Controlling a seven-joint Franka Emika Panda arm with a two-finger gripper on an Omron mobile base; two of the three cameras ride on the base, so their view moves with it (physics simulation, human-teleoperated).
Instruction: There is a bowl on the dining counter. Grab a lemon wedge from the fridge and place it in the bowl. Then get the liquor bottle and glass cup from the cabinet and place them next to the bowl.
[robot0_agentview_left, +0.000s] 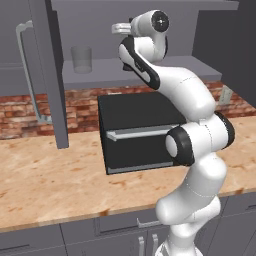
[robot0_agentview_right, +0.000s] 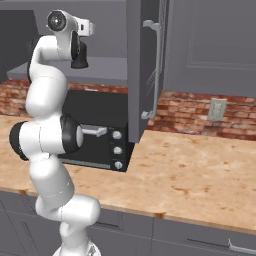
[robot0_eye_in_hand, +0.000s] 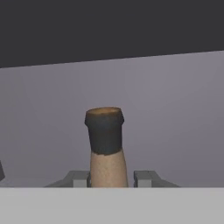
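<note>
Glass cup on cabinet shelf (left of arm)

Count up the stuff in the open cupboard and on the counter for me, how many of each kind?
Glass cup, on the cabinet shelf: 1
Liquor bottle, its neck between the end effector fingers: 1
Black toaster oven, on the tan counter: 1
Total: 3
</note>
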